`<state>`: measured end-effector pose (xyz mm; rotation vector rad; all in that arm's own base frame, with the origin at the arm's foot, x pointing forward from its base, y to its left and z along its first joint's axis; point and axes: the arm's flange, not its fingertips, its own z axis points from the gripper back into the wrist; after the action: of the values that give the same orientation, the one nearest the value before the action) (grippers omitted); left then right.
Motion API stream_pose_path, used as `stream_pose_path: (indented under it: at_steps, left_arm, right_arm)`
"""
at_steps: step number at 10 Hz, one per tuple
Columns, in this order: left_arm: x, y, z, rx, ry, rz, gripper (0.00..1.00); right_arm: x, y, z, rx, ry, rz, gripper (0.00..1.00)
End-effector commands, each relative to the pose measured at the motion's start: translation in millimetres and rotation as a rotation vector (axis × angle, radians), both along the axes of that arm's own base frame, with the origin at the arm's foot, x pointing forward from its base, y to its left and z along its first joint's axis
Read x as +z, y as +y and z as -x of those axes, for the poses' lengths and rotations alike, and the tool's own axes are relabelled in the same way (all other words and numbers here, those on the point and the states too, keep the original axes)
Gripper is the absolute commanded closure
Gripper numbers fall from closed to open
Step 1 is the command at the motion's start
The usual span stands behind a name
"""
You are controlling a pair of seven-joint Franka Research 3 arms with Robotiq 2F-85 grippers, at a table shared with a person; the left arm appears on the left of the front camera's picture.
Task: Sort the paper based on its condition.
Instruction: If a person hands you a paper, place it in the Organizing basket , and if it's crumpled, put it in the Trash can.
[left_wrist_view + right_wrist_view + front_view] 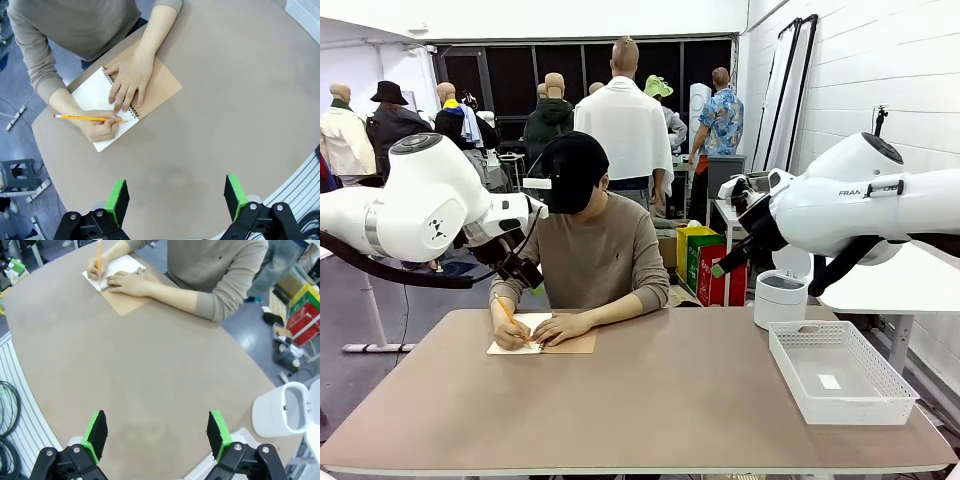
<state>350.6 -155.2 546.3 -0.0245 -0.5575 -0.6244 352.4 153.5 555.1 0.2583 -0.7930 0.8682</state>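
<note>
"Brown tabletop (650, 400), 2 robot arms raised above it. What are their hands doing?"

"The left hand (177, 192) and right hand (157, 432) both hang spread wide, holding nothing. The paper (91, 93), a white page at a notebook's (162, 82) spiral, lies far-left under a person's pencil (85, 118). A white basket (860, 410) sits right."

White rounded arms (420, 200), green pads (118, 197)

Bare table (650, 400) middle, person's hands (558, 327) on notebook (578, 344) far left, basket (840, 372) at right
</note>
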Motion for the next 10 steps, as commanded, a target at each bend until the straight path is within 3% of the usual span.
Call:
stream_pose_path:
  at_steps: [1, 10]
  left_arm:
    - [-2.8, 2.1, -3.5, -0.010, 0.037, 0.041, 0.00]
    - [-2.3, 0.6, -1.4, 0.005, 0.013, 0.013, 0.00]
  right_arm:
    - [-12.3, -0.2, -1.6, 0.015, -0.022, -0.008, 0.00]
    - [-1.4, -0.5, 0.0, 0.001, -0.004, -0.001, 0.00]
